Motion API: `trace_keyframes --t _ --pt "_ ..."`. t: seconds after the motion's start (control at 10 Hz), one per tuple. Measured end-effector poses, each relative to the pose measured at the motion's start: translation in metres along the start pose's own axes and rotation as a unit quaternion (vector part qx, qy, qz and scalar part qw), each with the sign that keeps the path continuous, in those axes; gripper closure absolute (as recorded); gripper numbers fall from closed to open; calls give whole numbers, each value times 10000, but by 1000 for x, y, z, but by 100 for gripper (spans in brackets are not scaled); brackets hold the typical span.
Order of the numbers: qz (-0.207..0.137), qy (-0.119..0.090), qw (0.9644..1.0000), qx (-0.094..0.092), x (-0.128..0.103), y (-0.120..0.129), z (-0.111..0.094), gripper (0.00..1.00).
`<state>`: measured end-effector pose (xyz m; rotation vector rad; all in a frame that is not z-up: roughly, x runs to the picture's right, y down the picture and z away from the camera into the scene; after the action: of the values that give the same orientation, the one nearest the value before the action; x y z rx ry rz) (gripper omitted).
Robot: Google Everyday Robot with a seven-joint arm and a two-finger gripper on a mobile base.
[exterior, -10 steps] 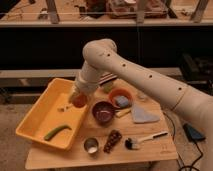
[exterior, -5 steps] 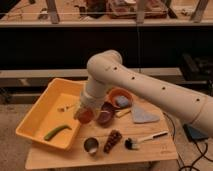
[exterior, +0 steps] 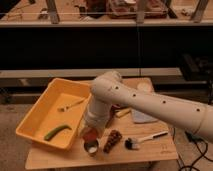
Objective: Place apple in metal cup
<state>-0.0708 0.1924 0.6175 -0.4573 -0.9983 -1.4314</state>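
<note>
The apple (exterior: pixel 90 135), small and orange-red, is held in my gripper (exterior: pixel 90 134) at the front of the wooden table. It hangs directly above the metal cup (exterior: pixel 91 148), a small shiny silver cup near the table's front edge, and is well above its rim. My thick white arm reaches in from the right and bends down over the middle of the table. The gripper is shut on the apple.
A yellow tray (exterior: pixel 35 122) on the left holds a long green vegetable (exterior: pixel 56 132) and a small utensil (exterior: pixel 70 105). A brown lumpy object (exterior: pixel 113 140), a brush (exterior: pixel 145 138) and a grey cloth (exterior: pixel 142 118) lie right of the cup. The arm hides the bowls.
My gripper has carried the apple from over the yellow tray to the right and toward the table's front, and now holds it well above the metal cup.
</note>
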Motion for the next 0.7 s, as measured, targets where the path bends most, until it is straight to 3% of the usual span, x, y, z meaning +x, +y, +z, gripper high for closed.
trace_keyframes --t 0.2,0.7 --pt "105 -19 9999 -128 -1 4 4 60" --pt "152 -52 9998 -151 5 4 8 60"
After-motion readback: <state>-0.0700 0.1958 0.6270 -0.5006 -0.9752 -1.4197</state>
